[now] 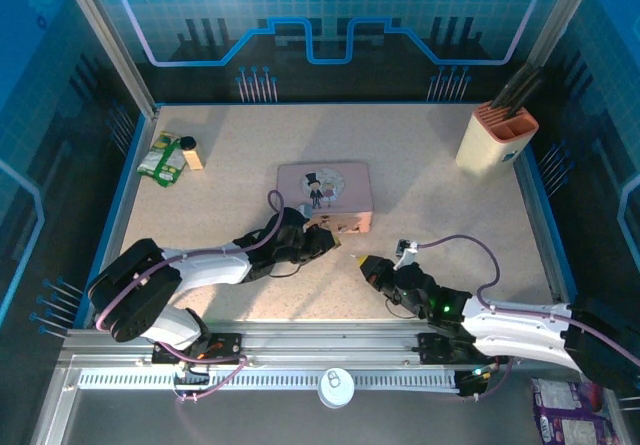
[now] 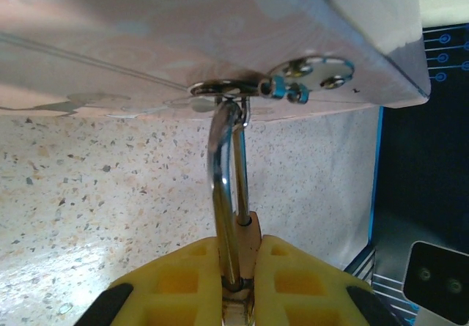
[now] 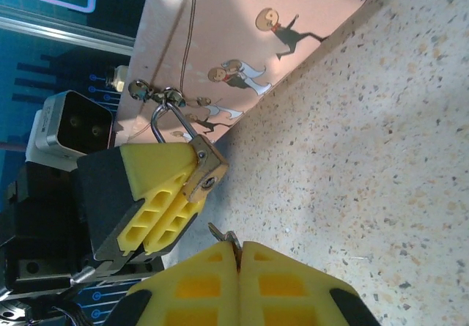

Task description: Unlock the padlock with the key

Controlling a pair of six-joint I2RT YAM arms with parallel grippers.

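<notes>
The brass padlock (image 2: 250,232) hangs by its silvery shackle (image 2: 223,172) from the hasp on the front of the pink tin (image 2: 220,26). My left gripper (image 2: 242,267) is shut on the padlock's body, at the tin's front edge (image 1: 315,237). In the right wrist view the padlock (image 3: 207,166) sits between the left gripper's yellow fingers (image 3: 150,187), keyhole end facing me. My right gripper (image 3: 239,247) is shut on the key (image 3: 223,234). The key's tip sticks out just short of the keyhole, not touching it. From above, the right gripper (image 1: 362,263) lies right of the left one.
The pink tin (image 1: 323,193) stands mid-table. A beige holder with dark utensils (image 1: 497,137) is at the back right. A green packet (image 1: 163,157) and a small brown item (image 1: 191,153) lie at the back left. Blue walls ring the table.
</notes>
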